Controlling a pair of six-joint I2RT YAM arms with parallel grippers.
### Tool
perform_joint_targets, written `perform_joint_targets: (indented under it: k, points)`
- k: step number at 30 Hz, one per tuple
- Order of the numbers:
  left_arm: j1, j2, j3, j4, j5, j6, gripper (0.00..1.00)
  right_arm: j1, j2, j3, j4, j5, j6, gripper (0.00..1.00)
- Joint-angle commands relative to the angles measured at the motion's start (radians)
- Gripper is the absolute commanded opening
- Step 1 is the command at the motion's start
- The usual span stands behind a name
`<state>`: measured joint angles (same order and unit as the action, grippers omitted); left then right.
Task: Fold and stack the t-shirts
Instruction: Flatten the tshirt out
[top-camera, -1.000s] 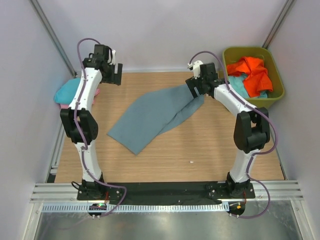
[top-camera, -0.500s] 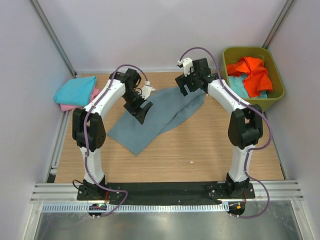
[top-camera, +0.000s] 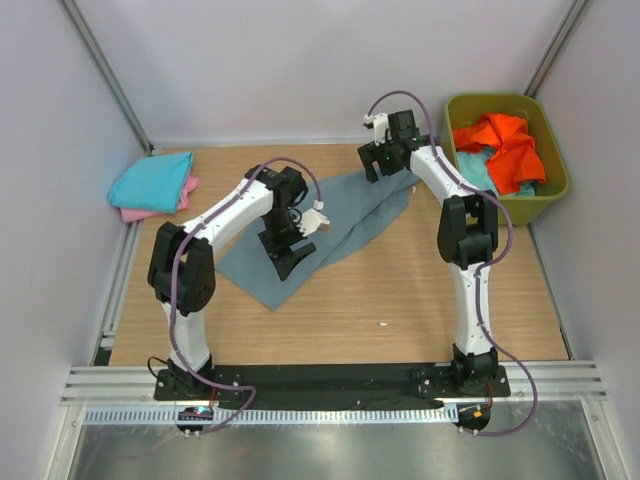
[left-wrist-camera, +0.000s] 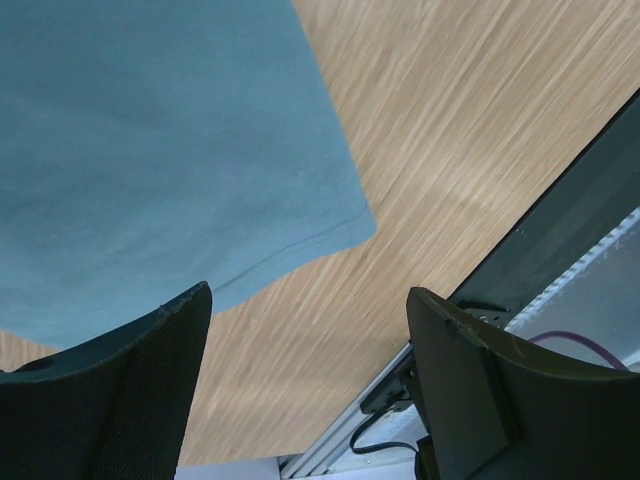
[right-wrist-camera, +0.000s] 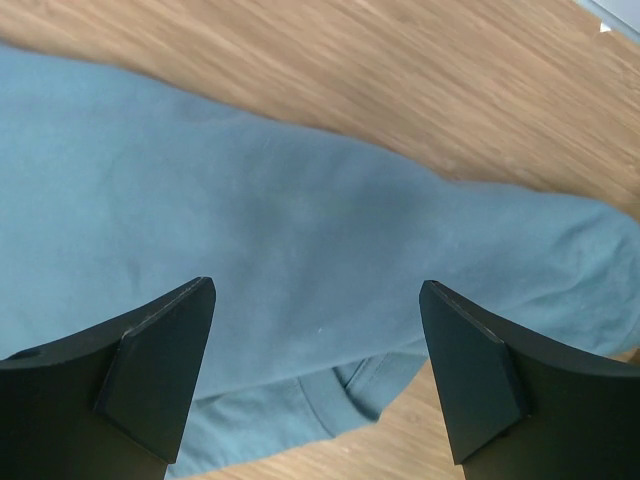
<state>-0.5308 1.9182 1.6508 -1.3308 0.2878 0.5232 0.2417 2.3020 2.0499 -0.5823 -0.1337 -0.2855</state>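
Note:
A large grey-blue t-shirt (top-camera: 345, 215) lies folded in a long diagonal strip on the wooden table (top-camera: 400, 290). My left gripper (top-camera: 286, 256) hangs open over its near-left end. In the left wrist view the shirt's hemmed corner (left-wrist-camera: 150, 150) lies just beyond the open left gripper (left-wrist-camera: 305, 300), with bare wood between the fingers. My right gripper (top-camera: 373, 166) stands open above the shirt's far right end. In the right wrist view the cloth (right-wrist-camera: 300, 200) fills the gap of that gripper (right-wrist-camera: 315, 290). Nothing is held.
A turquoise t-shirt (top-camera: 150, 183) lies folded on a pink one (top-camera: 190, 186) at the table's far left. An olive-green tub (top-camera: 500, 99) at the far right holds an orange t-shirt (top-camera: 505, 145) and a light blue one (top-camera: 480, 176). Walls enclose the table.
My left arm has swung from the far left corner across to the shirt's near-left end. The right gripper has shifted a little back and left. The shirt has stayed put.

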Motion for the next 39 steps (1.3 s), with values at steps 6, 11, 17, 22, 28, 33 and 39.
perform_joint_targets:
  k: [6,11,17,22,28,33,39]
  points:
    - [-0.100,0.051,-0.098,0.030,-0.088,-0.051,0.78,-0.012,0.028,0.066,0.012,-0.003,0.062,0.89]
    - [-0.133,0.117,-0.132,0.050,-0.134,-0.057,0.76,-0.016,0.034,0.062,0.032,-0.015,0.092,0.89]
    - [-0.136,0.166,-0.148,0.094,-0.173,-0.075,0.74,-0.019,0.030,0.050,0.042,-0.026,0.103,0.89]
    - [-0.136,0.217,-0.160,0.139,-0.200,-0.077,0.65,-0.021,0.019,0.035,0.064,-0.011,0.109,0.89]
    - [-0.129,0.216,-0.163,0.147,-0.202,-0.078,0.12,-0.022,-0.009,-0.007,0.090,0.006,0.105,0.89]
    - [-0.110,0.142,-0.184,0.171,-0.240,-0.088,0.00,-0.024,-0.044,-0.068,0.114,0.042,0.097,0.89]
    - [-0.083,0.010,-0.137,0.188,-0.328,-0.100,0.04,-0.030,-0.101,-0.138,0.163,0.057,0.109,0.89]
